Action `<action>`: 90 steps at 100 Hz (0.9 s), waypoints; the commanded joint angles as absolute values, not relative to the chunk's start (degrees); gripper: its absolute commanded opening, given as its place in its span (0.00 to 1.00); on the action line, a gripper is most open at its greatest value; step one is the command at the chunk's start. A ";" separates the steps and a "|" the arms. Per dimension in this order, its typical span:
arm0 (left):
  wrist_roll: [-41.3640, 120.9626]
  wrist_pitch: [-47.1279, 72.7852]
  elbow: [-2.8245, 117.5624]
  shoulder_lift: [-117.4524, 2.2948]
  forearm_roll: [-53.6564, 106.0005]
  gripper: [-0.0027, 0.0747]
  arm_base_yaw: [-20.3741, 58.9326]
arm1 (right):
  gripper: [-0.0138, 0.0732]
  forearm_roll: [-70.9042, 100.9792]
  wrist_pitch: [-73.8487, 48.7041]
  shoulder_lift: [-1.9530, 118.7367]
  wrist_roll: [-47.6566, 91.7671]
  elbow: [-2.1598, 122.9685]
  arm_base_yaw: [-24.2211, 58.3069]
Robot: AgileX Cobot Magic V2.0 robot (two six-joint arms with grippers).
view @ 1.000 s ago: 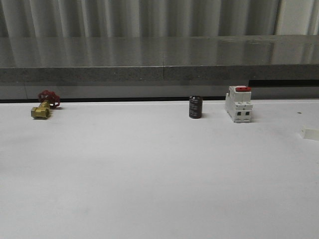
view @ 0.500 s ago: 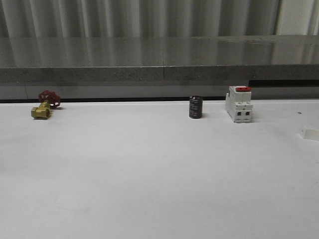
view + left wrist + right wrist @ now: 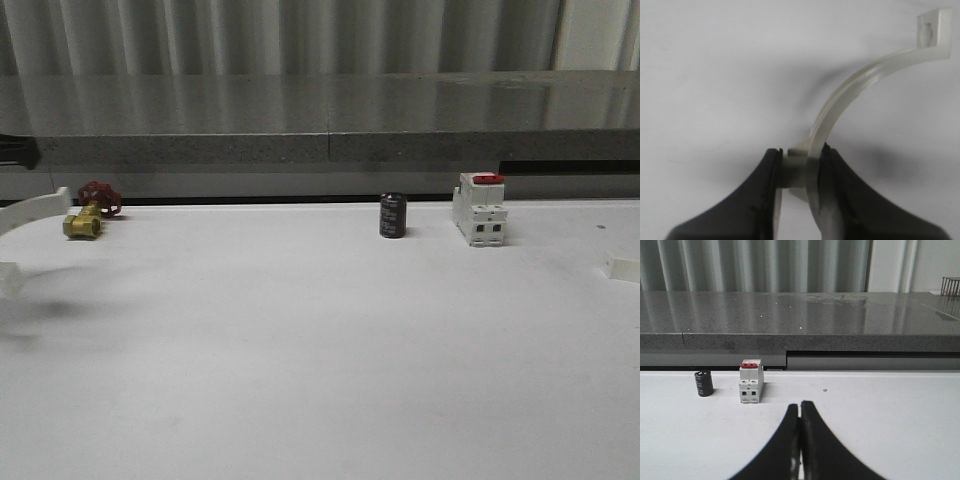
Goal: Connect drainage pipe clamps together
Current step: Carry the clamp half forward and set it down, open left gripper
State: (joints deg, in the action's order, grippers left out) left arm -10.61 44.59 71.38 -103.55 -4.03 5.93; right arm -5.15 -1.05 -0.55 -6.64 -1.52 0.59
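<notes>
White plastic marks the job: one half-ring clamp [image 3: 840, 107] sits pinched in the left gripper [image 3: 799, 172], whose two black fingers [image 3: 832, 200] close on the small lug at the middle of its outer curve, leaving both ends free. From the front camera that clamp [image 3: 30, 212] shows at the far left edge of the table [image 3: 320, 350], just beside and in front of the brass valve [image 3: 88, 212] with its red wheel, lifted above its own soft shadow. Its curve rises from the grip to a flat end tab, and its long axis, tab to tab, runs roughly across the gripper's closing direction; the lower tab is hidden behind the fingers. The piece looks light, thin and stiff with a little spring, smooth enough to twist in a loose grip, so the lug appears the soundest place to hold while the tabs stay clear for mating. A small white piece [image 3: 622, 268], possibly the second clamp, lies at the table's far right edge, well apart from the valve and beyond the switch box [image 3: 478, 208] and the dark cylinder [image 3: 392, 215]. The right gripper [image 3: 800, 440] has its fingertips pressed together on nothing, facing the switch box across bare tabletop.
</notes>
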 commanded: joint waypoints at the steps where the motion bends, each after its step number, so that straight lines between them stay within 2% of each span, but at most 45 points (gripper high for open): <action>1: -14.14 43.84 72.83 -100.53 -4.58 0.02 10.56 | 0.08 -5.78 3.20 -1.69 -6.38 -0.59 0.72; 39: -35.62 38.27 72.96 -103.31 -13.59 0.02 27.16 | 0.08 -5.78 3.20 -1.69 -6.38 -0.59 0.72; 53: -39.03 36.91 73.08 -105.46 -13.59 0.02 29.34 | 0.08 -5.78 3.20 -1.69 -6.38 -0.59 0.72; 90: -39.16 37.63 73.56 -107.82 -11.82 0.02 29.23 | 0.08 -5.78 3.20 -1.69 -6.38 -0.59 0.72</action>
